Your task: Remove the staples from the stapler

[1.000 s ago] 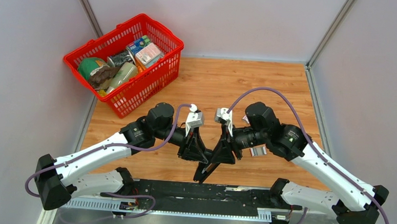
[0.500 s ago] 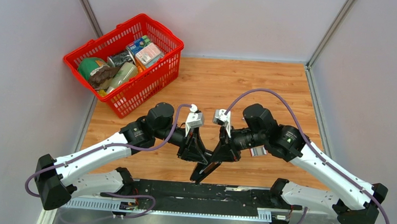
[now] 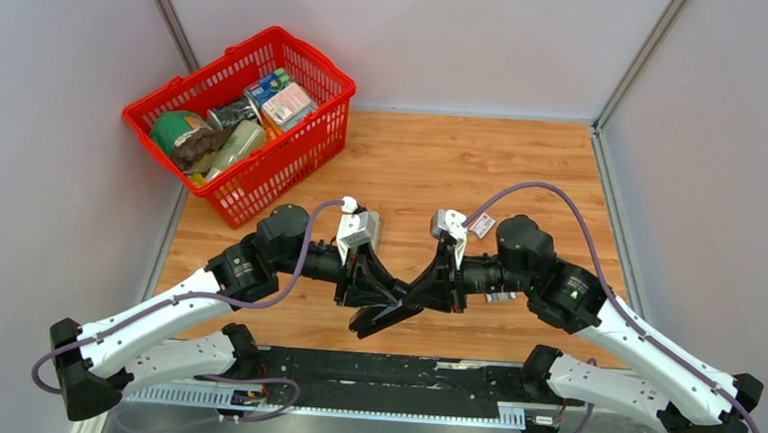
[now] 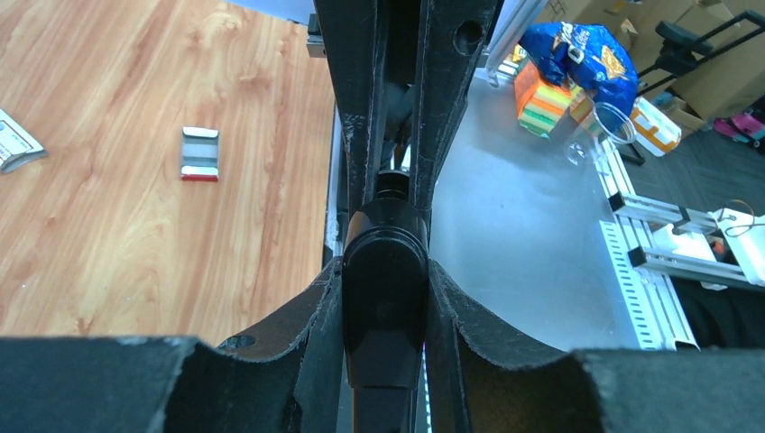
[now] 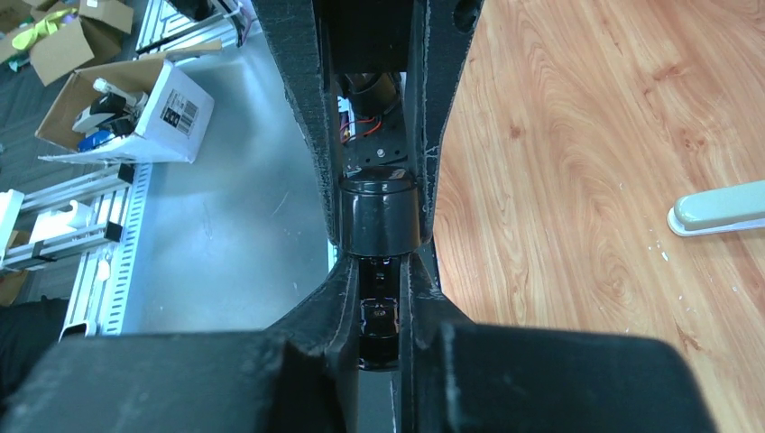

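Two-handed hold on the small slim black wedge-shaped stapler (image 3: 385,319), poised just beyond the long black base rail (image 3: 283,363). Clenched at one end by the left gripper (image 3: 383,302) and at the other by the right gripper (image 3: 418,296), black body pinched between pads. Probably best to hold the left clamp steady and swing the right end away slowly, without twisting. Worth drifting farther from that rail, so freed staples land on wood. None visible so far.
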Controlling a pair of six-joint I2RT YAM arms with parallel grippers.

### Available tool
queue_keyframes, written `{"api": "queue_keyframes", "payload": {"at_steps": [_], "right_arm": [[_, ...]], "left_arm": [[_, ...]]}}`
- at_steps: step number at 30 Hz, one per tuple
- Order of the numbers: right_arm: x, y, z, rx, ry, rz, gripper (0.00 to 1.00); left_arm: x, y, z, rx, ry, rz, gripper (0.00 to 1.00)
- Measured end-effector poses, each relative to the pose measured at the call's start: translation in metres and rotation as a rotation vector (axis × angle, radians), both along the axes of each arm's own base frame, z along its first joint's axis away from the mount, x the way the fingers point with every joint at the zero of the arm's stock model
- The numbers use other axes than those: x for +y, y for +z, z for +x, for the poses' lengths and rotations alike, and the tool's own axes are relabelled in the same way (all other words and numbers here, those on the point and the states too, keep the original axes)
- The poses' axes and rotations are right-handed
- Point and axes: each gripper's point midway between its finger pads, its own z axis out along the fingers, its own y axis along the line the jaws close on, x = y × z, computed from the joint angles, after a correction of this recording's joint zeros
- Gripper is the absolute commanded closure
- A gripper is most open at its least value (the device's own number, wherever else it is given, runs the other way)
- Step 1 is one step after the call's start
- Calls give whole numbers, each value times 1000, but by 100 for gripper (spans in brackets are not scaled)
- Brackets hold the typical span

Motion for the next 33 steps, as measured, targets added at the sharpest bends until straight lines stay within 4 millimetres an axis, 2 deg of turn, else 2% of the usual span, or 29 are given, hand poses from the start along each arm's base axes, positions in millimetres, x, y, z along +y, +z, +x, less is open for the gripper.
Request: {"api": "queue_keyframes", "payload": {"at_steps": [13,19,26,33], "right_arm": [[5,-4,7,31,-65,65,100],[-5,-32,3,110,-87,-7,100],[-3,-40,4,143,-97,-30,100],[3,-30,15,156,-140,-58,81]], "left_arm": [[6,-1,15,-5,55,2,100],[28,13,35,-10,138,-38,100],[34,17,43,20,151,-51,100],[29,11,47,43,132,-59,100]]}}
